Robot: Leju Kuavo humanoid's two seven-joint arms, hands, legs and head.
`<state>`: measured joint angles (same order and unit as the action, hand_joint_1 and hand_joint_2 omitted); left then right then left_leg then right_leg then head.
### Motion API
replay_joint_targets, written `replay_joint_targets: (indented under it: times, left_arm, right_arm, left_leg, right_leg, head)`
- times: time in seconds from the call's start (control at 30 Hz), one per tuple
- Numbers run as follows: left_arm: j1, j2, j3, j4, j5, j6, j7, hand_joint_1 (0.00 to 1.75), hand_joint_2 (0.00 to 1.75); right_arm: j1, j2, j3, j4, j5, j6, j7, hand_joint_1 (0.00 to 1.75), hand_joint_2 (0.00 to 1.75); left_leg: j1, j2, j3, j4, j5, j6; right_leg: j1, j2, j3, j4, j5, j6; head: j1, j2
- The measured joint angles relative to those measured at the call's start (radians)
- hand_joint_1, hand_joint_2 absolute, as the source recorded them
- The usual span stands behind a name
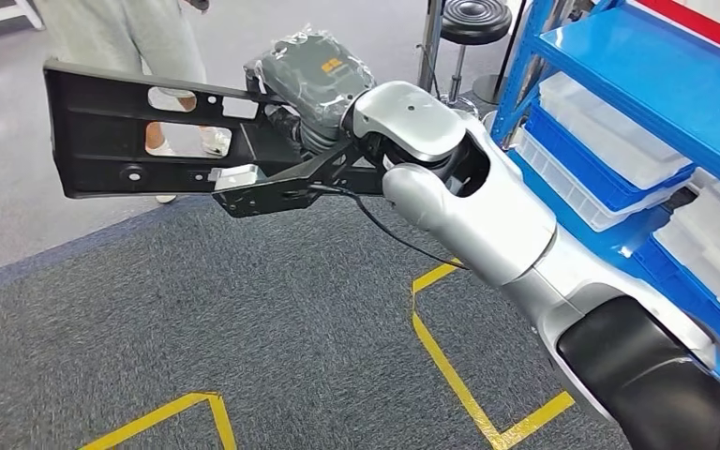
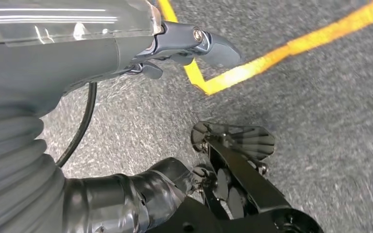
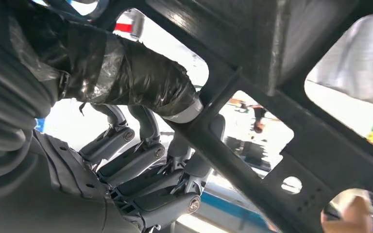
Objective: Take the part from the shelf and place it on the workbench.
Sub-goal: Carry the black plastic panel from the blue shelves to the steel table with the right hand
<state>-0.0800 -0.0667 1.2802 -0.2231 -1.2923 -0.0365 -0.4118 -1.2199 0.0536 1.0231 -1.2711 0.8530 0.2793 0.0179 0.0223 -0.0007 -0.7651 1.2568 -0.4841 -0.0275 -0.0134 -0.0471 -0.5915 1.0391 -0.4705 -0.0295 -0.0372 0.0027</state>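
The right hand [image 1: 314,80] held its fingers [image 3: 141,162] clamped on the black part [image 1: 131,131], left of the blue shelf [image 1: 619,84], a person [image 1: 141,37] standing beyond it.

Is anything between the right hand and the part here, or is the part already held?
Nothing stands between them: the right hand already grips the black part, thumb and fingers wrapped round one of its bars. The workbench cannot be seen, so the way there cannot be judged. A person stands beyond the part.

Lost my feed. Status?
Right hand gripping black part, off the shelf. Left hand holds nothing. Person standing ahead.
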Motion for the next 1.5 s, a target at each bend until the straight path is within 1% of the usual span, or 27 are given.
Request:
replay_joint_targets:
  times: [0.03, 0.1, 0.17, 0.23, 0.3, 0.4, 0.43, 0.47, 0.5, 0.53, 0.6, 0.67, 0.73, 0.8, 0.87, 0.9, 0.97, 1.0, 1.07, 1.13, 1.17, 1.27, 1.33, 1.4, 1.43, 1.47, 1.5]
  left_arm:
    - [0.001, 0.000, 0.000, 0.000, 0.000, 0.000, -0.001, 0.00, 1.75]
    - [0.000, 0.001, 0.000, 0.000, -0.001, 0.000, -0.002, 0.00, 1.75]
    - [0.000, 0.001, 0.000, 0.000, -0.002, 0.000, -0.004, 0.00, 1.75]
    - [0.002, 0.001, 0.000, 0.000, -0.003, 0.000, -0.006, 0.00, 1.75]
    - [0.003, 0.000, 0.000, 0.000, -0.003, 0.001, -0.007, 0.00, 1.75]
    - [0.002, 0.000, 0.000, 0.000, -0.003, 0.001, -0.008, 0.00, 1.75]
    - [0.001, 0.000, 0.000, 0.000, -0.004, 0.001, -0.008, 0.00, 1.75]
    - [0.001, 0.000, 0.000, 0.000, -0.004, 0.001, -0.008, 0.00, 1.75]
    - [0.001, 0.000, 0.000, 0.000, -0.004, 0.001, -0.008, 0.00, 1.75]
    - [0.001, 0.000, 0.000, 0.000, -0.004, 0.001, -0.008, 0.00, 1.75]
    - [0.001, -0.001, 0.000, 0.000, -0.004, 0.001, -0.008, 0.00, 1.75]
    - [0.000, -0.003, 0.000, 0.000, -0.004, 0.001, -0.008, 0.00, 1.75]
    - [0.001, -0.003, 0.000, 0.000, -0.004, 0.002, -0.008, 0.00, 1.75]
    - [0.004, -0.002, 0.000, 0.000, -0.004, 0.005, -0.007, 0.00, 1.75]
    - [0.003, -0.002, 0.000, 0.000, -0.005, 0.006, -0.007, 0.00, 1.75]
    - [0.001, -0.002, 0.000, 0.000, -0.005, 0.006, -0.007, 0.00, 1.75]
    - [0.000, -0.001, 0.000, 0.000, -0.005, 0.006, -0.007, 0.00, 1.75]
    - [0.000, -0.001, 0.000, 0.000, -0.005, 0.006, -0.007, 0.00, 1.75]
    - [0.002, 0.000, 0.000, 0.000, -0.005, 0.006, -0.007, 0.00, 1.75]
    - [0.001, 0.000, 0.000, 0.000, -0.005, 0.006, -0.007, 0.00, 1.75]
    - [0.000, 0.000, 0.000, 0.000, -0.005, 0.006, -0.007, 0.00, 1.75]
    - [0.001, 0.000, 0.000, 0.000, -0.005, 0.006, -0.007, 0.00, 1.75]
    - [0.002, 0.000, 0.000, 0.000, -0.005, 0.006, -0.007, 0.00, 1.75]
    - [0.001, 0.000, 0.000, 0.000, -0.005, 0.006, -0.007, 0.00, 1.75]
    - [0.001, 0.000, 0.000, 0.000, -0.005, 0.006, -0.007, 0.00, 1.75]
    - [0.000, 0.000, 0.000, 0.000, -0.005, 0.006, -0.006, 0.00, 1.75]
    - [0.000, 0.000, 0.000, 0.000, -0.005, 0.007, -0.006, 0.00, 1.75]
  right_arm:
    - [0.000, 0.001, 0.000, 0.000, 0.000, 0.000, 0.000, 1.75, 1.75]
    - [-0.001, 0.003, 0.000, 0.000, 0.000, 0.000, 0.000, 1.75, 1.75]
    - [-0.002, 0.004, 0.000, 0.001, 0.000, 0.000, 0.000, 1.75, 1.75]
    - [-0.002, 0.006, 0.000, 0.001, 0.000, 0.000, -0.001, 1.75, 1.75]
    - [-0.003, 0.008, 0.000, 0.001, 0.000, -0.001, -0.002, 1.75, 1.75]
    - [-0.002, 0.005, 0.000, 0.004, 0.001, -0.001, -0.002, 1.75, 1.75]
    - [0.000, 0.004, 0.000, 0.005, 0.001, -0.001, -0.002, 1.75, 1.75]
    - [0.003, 0.003, 0.000, 0.007, 0.001, -0.001, -0.002, 1.75, 1.75]
    - [0.004, 0.002, 0.000, 0.008, 0.001, -0.001, -0.002, 1.75, 1.75]
    - [0.004, 0.002, 0.000, 0.008, 0.001, -0.001, -0.002, 1.75, 1.75]
    - [0.003, 0.002, 0.000, 0.009, 0.001, -0.001, -0.002, 1.75, 1.75]
    - [0.002, 0.002, 0.000, 0.009, 0.001, -0.001, -0.003, 1.75, 1.75]
    - [0.001, 0.002, 0.000, 0.009, 0.001, -0.001, -0.004, 1.75, 1.75]
    - [0.000, 0.005, 0.000, 0.010, 0.001, -0.001, -0.004, 1.75, 1.75]
    - [-0.003, 0.006, 0.000, 0.010, 0.001, -0.001, -0.004, 1.75, 1.75]
    - [-0.003, 0.007, 0.000, 0.010, 0.001, -0.002, -0.004, 1.75, 1.75]
    - [-0.001, 0.006, 0.000, 0.012, 0.001, -0.001, -0.004, 1.75, 1.75]
    - [0.000, 0.007, 0.000, 0.013, 0.001, -0.001, -0.004, 1.75, 1.75]
    - [0.001, 0.007, 0.000, 0.013, 0.001, -0.001, -0.004, 1.75, 1.75]
    - [0.000, 0.007, 0.000, 0.013, 0.001, -0.002, -0.004, 1.75, 1.75]
    - [0.000, 0.007, 0.000, 0.013, 0.001, -0.002, -0.004, 1.75, 1.75]
    - [0.000, 0.007, 0.000, 0.014, 0.001, -0.003, -0.006, 1.75, 1.75]
    - [0.000, 0.008, 0.000, 0.014, 0.001, -0.004, -0.007, 1.75, 1.75]
    - [0.002, 0.006, 0.001, 0.015, 0.001, -0.004, -0.007, 1.75, 1.75]
    - [0.005, 0.004, 0.001, 0.015, 0.001, -0.005, -0.007, 1.75, 1.75]
    - [0.008, 0.002, 0.001, 0.016, 0.001, -0.005, -0.007, 1.75, 1.75]
    - [0.011, 0.000, 0.002, 0.017, 0.001, -0.005, -0.007, 1.75, 1.75]
  left_leg:
    - [-0.001, 0.009, 0.039, -0.070, 0.033, 0.003]
    - [-0.010, 0.039, 0.110, -0.195, 0.068, 0.015]
    - [-0.019, 0.047, 0.130, -0.233, 0.067, 0.028]
    - [-0.017, 0.027, 0.130, -0.239, 0.071, 0.039]
    - [-0.011, 0.011, 0.136, -0.250, 0.077, 0.051]
    - [-0.010, -0.017, 0.138, -0.254, 0.080, 0.061]
    - [-0.011, -0.029, 0.138, -0.253, 0.080, 0.062]
    - [-0.012, -0.042, 0.137, -0.250, 0.080, 0.063]
    - [-0.012, -0.055, 0.137, -0.247, 0.079, 0.062]
    - [-0.012, -0.068, 0.137, -0.243, 0.077, 0.061]
    - [-0.011, -0.092, 0.132, -0.235, 0.074, 0.056]
    - [-0.008, -0.113, 0.120, -0.230, 0.076, 0.046]
    - [-0.004, -0.135, 0.113, -0.233, 0.082, 0.032]
    - [-0.006, -0.107, 0.101, -0.213, 0.070, 0.019]
    - [-0.008, -0.040, 0.056, -0.119, 0.020, 0.009]
    - [-0.006, -0.018, 0.024, -0.055, -0.008, 0.004]
    - [0.000, -0.005, -0.023, 0.036, -0.033, -0.003]
    - [0.002, -0.003, -0.022, 0.033, -0.021, -0.005]
    - [0.004, 0.016, 0.039, -0.078, 0.039, -0.006]
    - [-0.004, 0.049, 0.106, -0.199, 0.076, 0.003]
    - [-0.009, 0.056, 0.120, -0.227, 0.079, 0.010]
    - [-0.012, 0.031, 0.119, -0.237, 0.078, 0.032]
    - [-0.009, 0.013, 0.124, -0.245, 0.081, 0.046]
    - [-0.009, -0.005, 0.126, -0.247, 0.082, 0.055]
    - [-0.010, -0.016, 0.125, -0.246, 0.082, 0.058]
    - [-0.011, -0.030, 0.126, -0.244, 0.081, 0.059]
    - [-0.012, -0.044, 0.126, -0.242, 0.080, 0.059]
  right_leg:
    - [0.001, -0.011, 0.003, 0.000, -0.002, 0.002]
    - [0.004, -0.030, 0.008, -0.002, -0.007, 0.007]
    - [0.009, -0.046, 0.013, -0.004, -0.009, 0.016]
    - [0.010, -0.057, 0.017, -0.006, -0.013, 0.027]
    - [0.008, -0.027, 0.006, 0.025, -0.040, 0.034]
    - [0.005, 0.037, -0.078, 0.205, -0.127, 0.036]
    - [0.005, 0.043, -0.107, 0.258, -0.141, 0.036]
    - [0.005, 0.046, -0.121, 0.280, -0.136, 0.036]
    - [0.005, 0.048, -0.117, 0.261, -0.111, 0.034]
    - [0.005, 0.055, -0.095, 0.205, -0.071, 0.031]
    - [0.003, 0.099, -0.039, 0.074, -0.008, 0.023]
    - [0.003, 0.132, -0.014, 0.014, 0.005, 0.019]
    - [0.004, 0.115, -0.009, 0.003, 0.006, 0.015]
    - [-0.001, 0.088, 0.001, -0.011, 0.011, 0.006]
    - [-0.002, 0.061, 0.010, -0.019, 0.012, -0.002]
    - [-0.001, 0.049, 0.012, -0.019, 0.011, -0.004]
    - [0.000, 0.020, 0.013, -0.016, 0.005, -0.004]
    - [0.000, 0.006, 0.014, -0.015, 0.003, -0.003]
    - [0.000, -0.018, 0.020, -0.013, -0.005, 0.002]
    - [0.005, -0.037, 0.025, -0.011, -0.012, 0.011]
    - [0.008, -0.045, 0.027, -0.010, -0.015, 0.016]
    - [0.009, -0.062, 0.030, -0.010, -0.023, 0.032]
    - [0.004, -0.023, 0.015, 0.029, -0.053, 0.040]
    - [0.001, 0.028, -0.041, 0.147, -0.111, 0.041]
    - [0.001, 0.038, -0.075, 0.212, -0.135, 0.040]
    - [0.002, 0.044, -0.104, 0.262, -0.144, 0.040]
    - [0.001, 0.046, -0.117, 0.274, -0.133, 0.038]
  head:
    - [0.000, 0.000]
    - [0.000, 0.000]
    - [0.000, 0.000]
    - [0.001, 0.000]
    - [0.002, 0.000]
    - [0.003, 0.000]
    - [0.003, 0.000]
    - [0.003, 0.000]
    - [0.003, 0.000]
    - [0.003, 0.000]
    - [0.003, 0.000]
    - [0.003, 0.000]
    - [0.003, 0.000]
    - [0.000, 0.000]
    - [-0.004, 0.000]
    - [-0.005, 0.000]
    - [-0.005, 0.000]
    - [-0.005, 0.000]
    - [-0.006, 0.000]
    - [-0.005, 0.000]
    - [-0.005, 0.000]
    - [-0.004, 0.000]
    - [-0.004, 0.000]
    - [-0.004, 0.000]
    - [-0.004, 0.000]
    - [-0.004, 0.000]
    - [-0.004, 0.000]
